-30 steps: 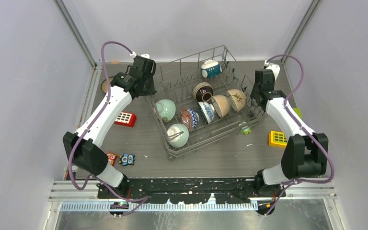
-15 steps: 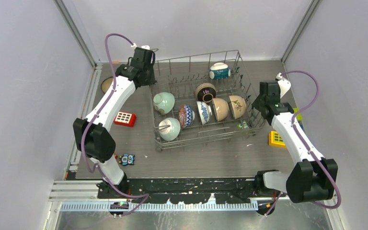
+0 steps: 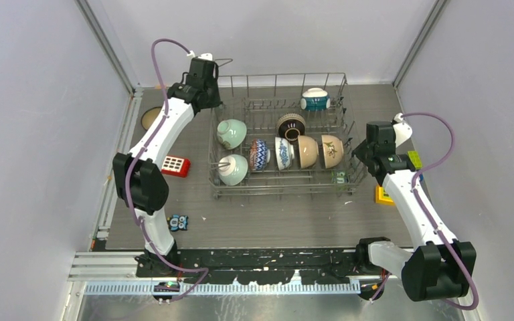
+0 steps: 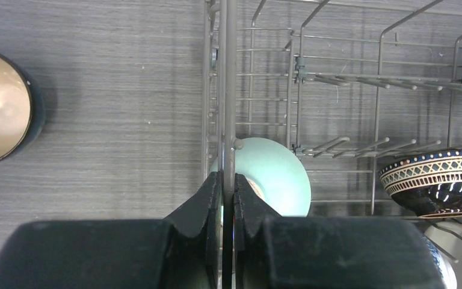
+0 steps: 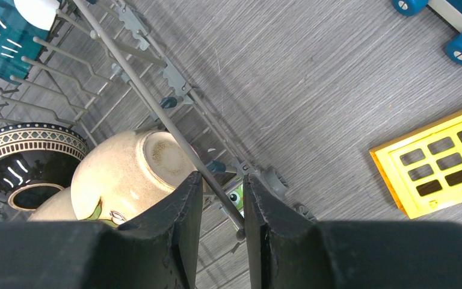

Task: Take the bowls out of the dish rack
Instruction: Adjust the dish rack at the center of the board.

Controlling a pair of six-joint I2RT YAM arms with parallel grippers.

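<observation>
Clamping the jaws of the left gripper point(image 4: 228, 180) tight on the rim wire of the dish rack point(image 4: 230, 72), with a pale green bowl point(image 4: 277, 177) lying in the rack just beyond them to the right and a dark-rimmed bowl point(image 4: 0, 105) sitting on the table point(image 4: 108, 90) off to their left. Straddling a rim wire on the rack's other side with the jaws of the right gripper point(image 5: 221, 183) narrowly parted, a cream bowl point(image 5: 126, 168) lying in the rack just left of them and a yellow block point(image 5: 439, 159) lying on the table farther right.

Red grid block point(image 3: 175, 164) on the grey table point(image 3: 274, 221) to my left, owl toy point(image 3: 178, 222) nearer me, yellow grid block point(image 5: 442, 159) to my right
</observation>
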